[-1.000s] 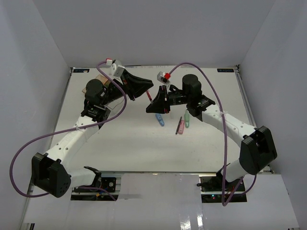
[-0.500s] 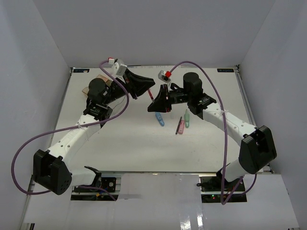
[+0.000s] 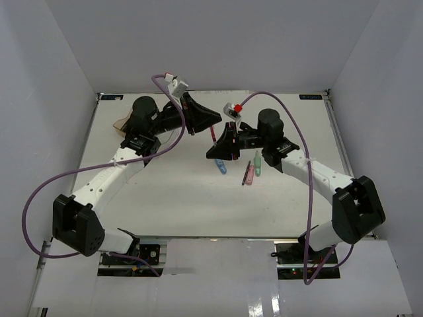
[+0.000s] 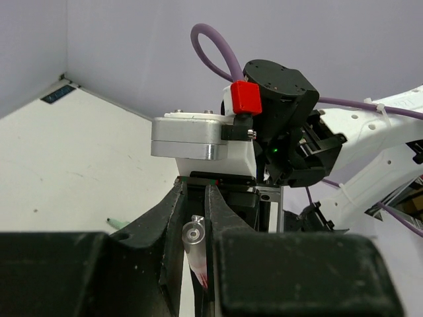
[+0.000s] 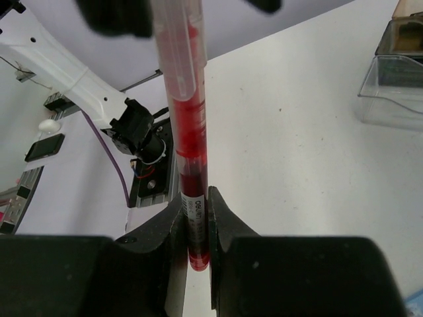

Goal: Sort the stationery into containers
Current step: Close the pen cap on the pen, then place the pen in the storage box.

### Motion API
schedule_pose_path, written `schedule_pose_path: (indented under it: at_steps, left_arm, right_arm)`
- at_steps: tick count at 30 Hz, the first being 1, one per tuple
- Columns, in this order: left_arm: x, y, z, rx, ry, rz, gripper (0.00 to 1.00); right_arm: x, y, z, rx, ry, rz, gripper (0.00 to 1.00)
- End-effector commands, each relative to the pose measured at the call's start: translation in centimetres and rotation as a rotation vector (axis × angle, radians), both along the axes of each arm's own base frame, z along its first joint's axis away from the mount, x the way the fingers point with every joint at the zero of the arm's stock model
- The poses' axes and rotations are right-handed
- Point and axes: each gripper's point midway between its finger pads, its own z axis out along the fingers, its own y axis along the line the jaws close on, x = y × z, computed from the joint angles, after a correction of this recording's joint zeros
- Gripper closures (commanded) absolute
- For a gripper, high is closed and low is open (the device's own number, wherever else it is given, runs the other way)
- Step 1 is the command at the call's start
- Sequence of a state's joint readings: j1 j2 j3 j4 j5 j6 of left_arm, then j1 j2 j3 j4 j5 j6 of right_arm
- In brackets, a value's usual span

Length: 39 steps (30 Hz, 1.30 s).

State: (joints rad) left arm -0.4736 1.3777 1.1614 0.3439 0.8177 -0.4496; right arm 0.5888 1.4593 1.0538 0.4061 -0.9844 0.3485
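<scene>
A red pen (image 3: 213,135) hangs in the air above the table's middle, held at both ends. My left gripper (image 3: 213,123) is shut on its clear cap end (image 4: 193,236). My right gripper (image 3: 216,149) is shut on the red barrel (image 5: 186,125) near its lower tip. More stationery lies on the table below: a blue marker (image 3: 221,166), a pink pen (image 3: 250,174) and a mint marker (image 3: 257,163). The containers (image 5: 394,78) show as clear, grey and amber compartments in the right wrist view. In the top view only an amber corner (image 3: 121,123) shows behind the left arm.
White walls enclose the table on three sides. Purple cables (image 3: 170,145) loop from both wrists over the work area. A thin dark pen (image 3: 245,174) lies beside the pink one. The mint marker's tip (image 4: 116,223) shows past my left fingers.
Both grippers have shifted slightly right with the pen held between them. The left arm has swung further over the table's middle. Both grips are unchanged.
</scene>
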Motion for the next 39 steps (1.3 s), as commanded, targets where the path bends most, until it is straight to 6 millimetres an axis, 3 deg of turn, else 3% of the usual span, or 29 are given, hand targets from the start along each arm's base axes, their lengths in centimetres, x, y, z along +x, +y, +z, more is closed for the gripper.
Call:
schedule_pose_path:
  at_steps: [1,5,11,16,20,25,39]
  left_arm:
    - [-8.6,-1.1,-14.2,0.289,0.569,-0.353,1.0]
    - [-8.7,-1.1,-14.1,0.29,0.55,-0.343,1.0]
    - [-8.0,-0.8,-13.4,0.291,0.477,-0.291,1.0]
    - [-7.6,-0.7,-12.9,0.291,0.427,-0.251,1.0]
    - [-6.9,-0.6,-11.9,0.277,0.383,-0.201,1.0]
    - [-5.6,-0.6,-10.1,0.257,0.322,-0.13,1.0]
    - [-1.0,1.3,-8.3,0.26,0.244,0.115,1.0]
  right_arm:
    - [-2.3,-2.8,17.9,0.462,-0.575,-0.086,0.92]
    - [-2.2,-2.7,16.8,0.452,-0.551,-0.088,0.89]
    - [-2.2,-2.8,15.7,0.439,-0.524,-0.094,0.77]
    - [-2.1,-2.8,14.8,0.422,-0.499,-0.103,0.61]
    - [-2.1,-2.8,14.1,0.399,-0.479,-0.104,0.39]
    - [-2.4,-3.1,12.4,0.349,-0.449,-0.119,0.27]
    - [-0.1,-5.1,-1.8,0.009,-0.281,-0.317,0.09]
